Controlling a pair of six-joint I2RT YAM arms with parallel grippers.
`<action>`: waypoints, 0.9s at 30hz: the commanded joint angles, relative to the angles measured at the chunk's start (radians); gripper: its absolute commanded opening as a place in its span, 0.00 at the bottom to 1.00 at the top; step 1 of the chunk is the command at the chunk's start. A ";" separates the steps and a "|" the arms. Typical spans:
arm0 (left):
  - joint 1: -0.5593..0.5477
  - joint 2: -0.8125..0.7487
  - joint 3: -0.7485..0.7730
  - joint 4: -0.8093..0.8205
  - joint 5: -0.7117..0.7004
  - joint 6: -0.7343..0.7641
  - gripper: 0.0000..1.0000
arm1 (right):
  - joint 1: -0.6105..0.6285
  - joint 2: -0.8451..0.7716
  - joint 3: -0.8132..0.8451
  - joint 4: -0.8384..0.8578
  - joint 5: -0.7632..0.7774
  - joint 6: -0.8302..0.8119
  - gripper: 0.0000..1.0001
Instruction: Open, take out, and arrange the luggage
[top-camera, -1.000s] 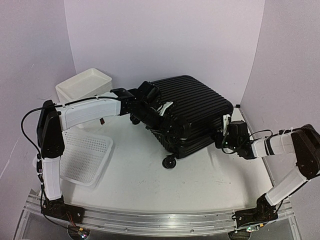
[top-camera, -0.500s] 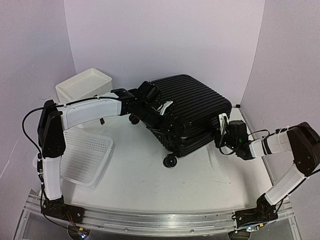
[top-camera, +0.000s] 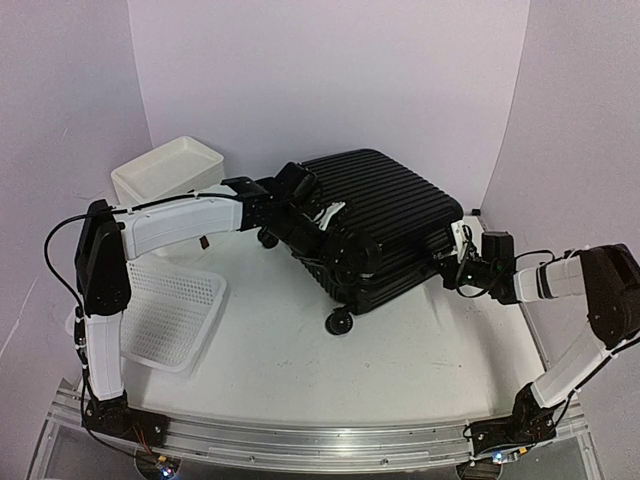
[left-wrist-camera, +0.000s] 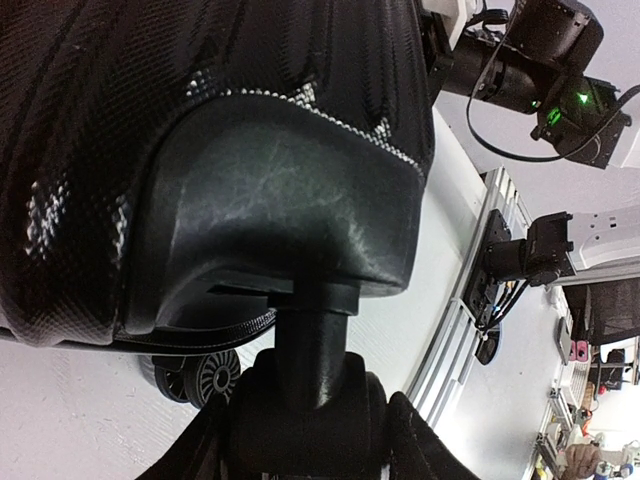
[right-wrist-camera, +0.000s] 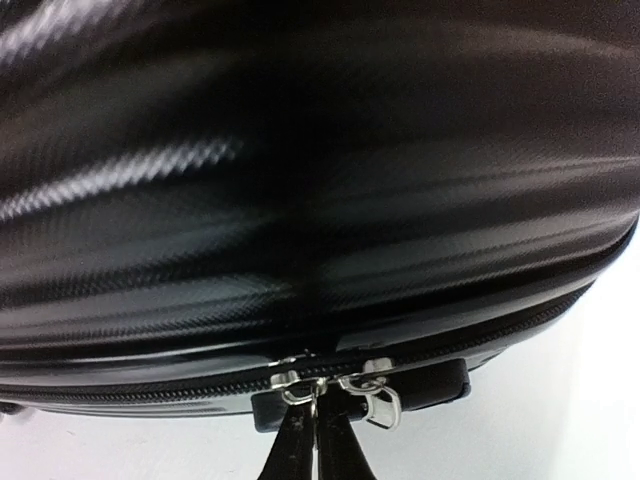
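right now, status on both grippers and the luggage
Left gripper clamped on a caster. Right gripper shut on the zipper pull. Luggage zipped closed. White basket sits apart, nothing blocking.

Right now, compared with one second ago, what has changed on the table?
The right gripper moved a little toward the back along the suitcase and closed on a zipper pull. The left gripper stays clamped on a caster, and the suitcase has not shifted.
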 joint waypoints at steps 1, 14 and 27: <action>0.004 -0.062 0.103 0.145 0.051 -0.004 0.18 | 0.007 0.009 0.062 -0.037 -0.296 -0.016 0.00; -0.007 -0.039 0.126 0.175 0.034 -0.062 0.13 | 0.054 -0.029 0.032 -0.038 -0.265 0.015 0.00; -0.022 -0.057 0.092 0.248 -0.058 -0.105 0.12 | 0.209 -0.159 -0.029 -0.195 -0.112 0.133 0.00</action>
